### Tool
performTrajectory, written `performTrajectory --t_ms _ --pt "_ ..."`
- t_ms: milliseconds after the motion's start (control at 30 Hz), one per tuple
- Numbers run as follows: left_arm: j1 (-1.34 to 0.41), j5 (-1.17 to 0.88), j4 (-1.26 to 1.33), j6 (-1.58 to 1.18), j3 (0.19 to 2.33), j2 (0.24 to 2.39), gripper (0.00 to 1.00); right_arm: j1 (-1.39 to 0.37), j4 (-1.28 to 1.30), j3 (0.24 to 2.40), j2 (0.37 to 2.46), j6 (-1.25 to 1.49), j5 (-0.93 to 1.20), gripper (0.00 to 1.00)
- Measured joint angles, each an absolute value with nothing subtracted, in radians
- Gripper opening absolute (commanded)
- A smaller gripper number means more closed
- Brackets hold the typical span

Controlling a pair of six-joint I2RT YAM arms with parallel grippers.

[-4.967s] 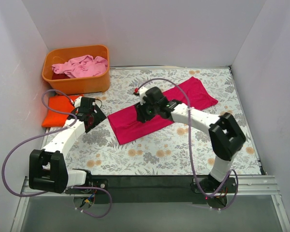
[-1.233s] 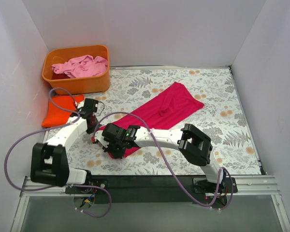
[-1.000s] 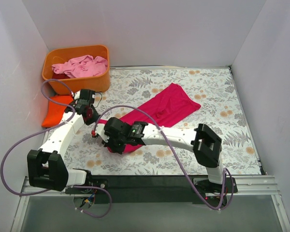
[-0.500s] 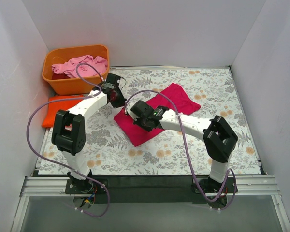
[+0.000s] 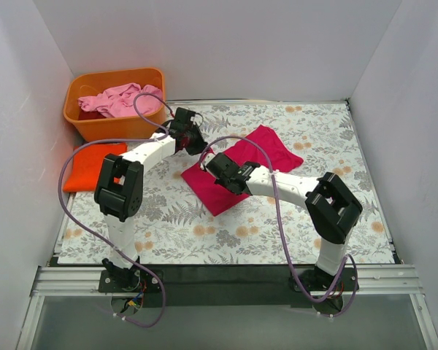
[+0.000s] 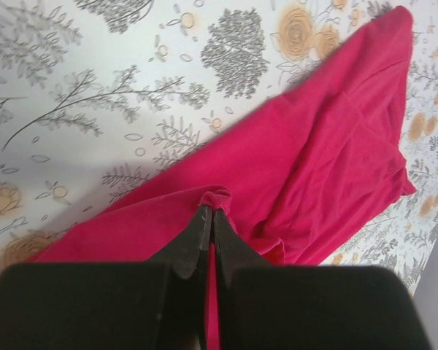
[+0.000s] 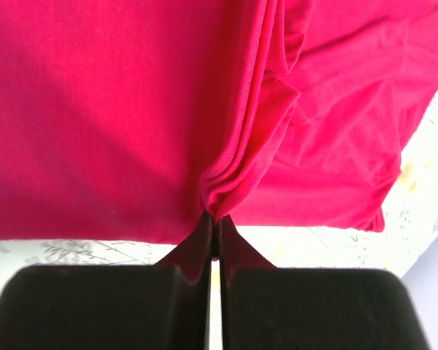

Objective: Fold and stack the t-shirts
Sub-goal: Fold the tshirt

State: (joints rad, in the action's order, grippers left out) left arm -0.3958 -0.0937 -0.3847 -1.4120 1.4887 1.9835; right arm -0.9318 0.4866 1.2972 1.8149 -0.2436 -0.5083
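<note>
The magenta-red t-shirt (image 5: 266, 152) lies at mid-table as a folded, doubled strip running diagonally. My left gripper (image 5: 196, 142) is at the strip's back-left edge, shut on a small pinch of the magenta cloth (image 6: 328, 146). My right gripper (image 5: 213, 163) is just in front of it, shut on a bunched fold of the same shirt (image 7: 95, 109). An orange t-shirt (image 5: 91, 165) lies folded flat at the left edge. A pale pink t-shirt (image 5: 124, 98) and a dark red one (image 5: 91, 114) are heaped in the tub.
The orange plastic tub (image 5: 113, 125) stands at the back left corner, close behind the left arm. White walls enclose the floral tablecloth (image 5: 336, 197) on three sides. Purple cables loop over both arms.
Both grippers have carried the shirt's near end from the front left toward the back and right. The shirt is now doubled over and shorter. The left arm has swung back and to the right.
</note>
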Motion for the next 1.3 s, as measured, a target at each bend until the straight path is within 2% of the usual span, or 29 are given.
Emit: performTrajectory --t_ms 267,333,367,433,467,533,633,767,900,1133,1300 --pt "-0.422 -0.119 -0.314 -1.410 1.508 2.019 0.00 -0.905 0.438 1.247 1.820 -0.241 -0.580 0.01" --pt "-0.427 -0.120 -0.301 -1.410 1.507 2.028 0.00 -0.903 0.436 1.245 1.831 -0.240 -0.590 0.06" --pt "-0.429 -0.120 -0.298 -1.410 1.507 2.031 0.00 -0.903 0.433 1.245 1.839 -0.238 -0.595 0.15" --pt "-0.431 -0.116 -0.285 -1.410 1.506 2.040 0.12 -0.903 0.414 1.234 1.851 -0.235 -0.603 0.20" --pt "-0.431 -0.113 -0.282 -1.411 1.506 2.043 0.33 -0.903 0.409 1.227 1.856 -0.235 -0.605 0.25" --pt "-0.432 -0.110 -0.276 -1.402 1.505 2.049 0.52 -0.903 0.408 1.217 1.864 -0.233 -0.612 0.30" --pt "-0.434 -0.093 -0.272 -1.390 1.505 2.051 0.66 -0.903 0.408 1.213 1.865 -0.226 -0.634 0.35" --pt "-0.435 -0.031 -0.288 -1.366 1.498 2.011 0.69 -0.891 0.399 1.213 1.854 -0.206 -0.651 0.40" --pt "-0.435 0.056 -0.290 -1.341 1.433 1.868 0.70 -0.849 0.387 1.213 1.835 -0.186 -0.647 0.40" --pt "-0.435 0.116 -0.278 -1.339 1.204 1.581 0.70 -0.709 0.386 1.192 1.816 -0.126 -0.575 0.41" --pt "-0.435 0.109 -0.295 -1.352 1.015 1.508 0.70 -0.640 0.389 1.195 1.741 -0.089 -0.447 0.40"
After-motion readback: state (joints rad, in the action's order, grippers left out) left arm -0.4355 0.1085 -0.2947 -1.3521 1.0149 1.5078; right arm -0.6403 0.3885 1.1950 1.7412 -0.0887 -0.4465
